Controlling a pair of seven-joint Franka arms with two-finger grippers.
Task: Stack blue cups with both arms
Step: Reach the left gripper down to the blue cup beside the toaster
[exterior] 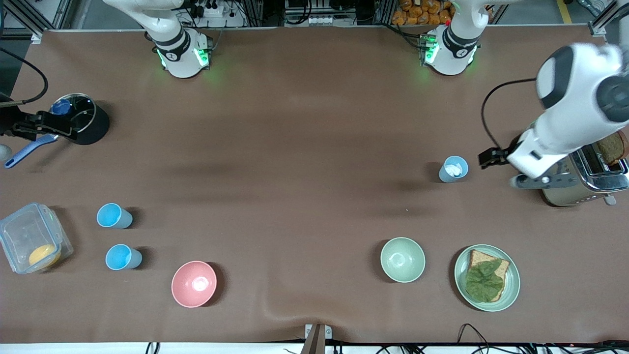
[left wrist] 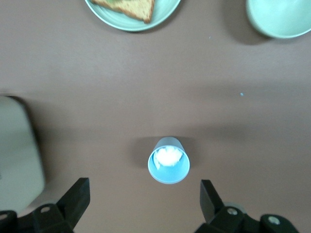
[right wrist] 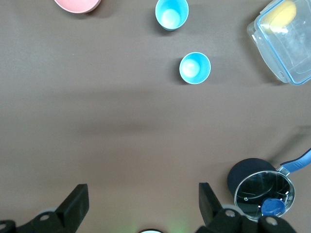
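Observation:
A paler greyish-blue cup (exterior: 453, 169) stands upright toward the left arm's end of the table, with something white inside; it also shows in the left wrist view (left wrist: 168, 160). My left gripper (exterior: 493, 157) (left wrist: 144, 201) is open and empty, up in the air beside this cup and the toaster. Two sky-blue cups (exterior: 114, 216) (exterior: 123, 257) stand upright near each other toward the right arm's end; both show in the right wrist view (right wrist: 195, 68) (right wrist: 171, 13). My right gripper (right wrist: 143, 206) is open and empty, high over bare table near its base, at the left edge of the front view.
A pink bowl (exterior: 194, 283), a pale green bowl (exterior: 402, 259) and a green plate (exterior: 511, 290) with bread and a leaf lie nearer the front camera. A toaster (exterior: 585, 184) stands beside the left gripper. A clear container (exterior: 30, 244) and a lidded black pot (exterior: 83, 118) are at the right arm's end.

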